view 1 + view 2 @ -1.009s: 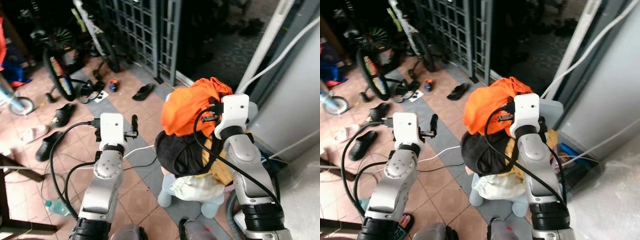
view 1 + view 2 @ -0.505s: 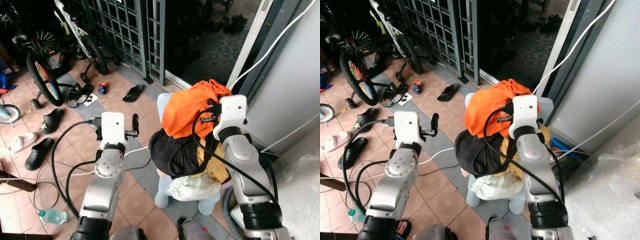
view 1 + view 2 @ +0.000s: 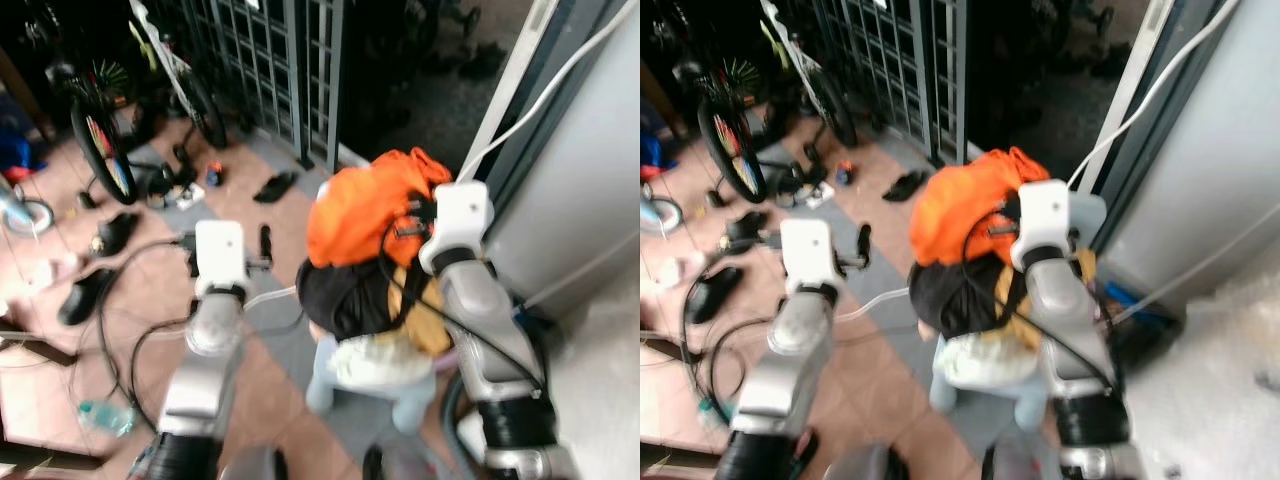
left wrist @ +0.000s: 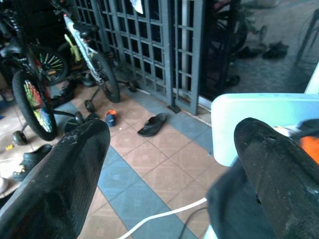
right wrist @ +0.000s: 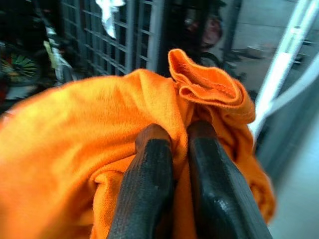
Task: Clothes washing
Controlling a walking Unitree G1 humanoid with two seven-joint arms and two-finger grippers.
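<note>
Here my right claw [image 5: 172,164] is clenched on the orange cloth [image 3: 365,212], its two black fingers [image 5: 149,184] pinched close together with a fold of fabric caught between them. The cloth sits at the top of the laundry pile [image 3: 375,300], just right of center in the head views, bunched into a rounded lump with a ruffled edge poking up at its peak. It lies directly ahead of the right claw and touching it, so the right arm is plainly the nearer one; I judge the coming move is a lift up and away from the pile. Below the orange cloth lie a black garment [image 3: 340,295], something mustard-yellow, and a pale piece at the bottom, all heaped on a light blue stool [image 3: 400,400]. My left claw [image 4: 169,164] is released, fingers spread wide, hanging over the tiled floor [image 4: 149,164] at center left of the head views, beside the pile and apart from it. The cloth looks soft, limp, and likely to trail as it rises.
</note>
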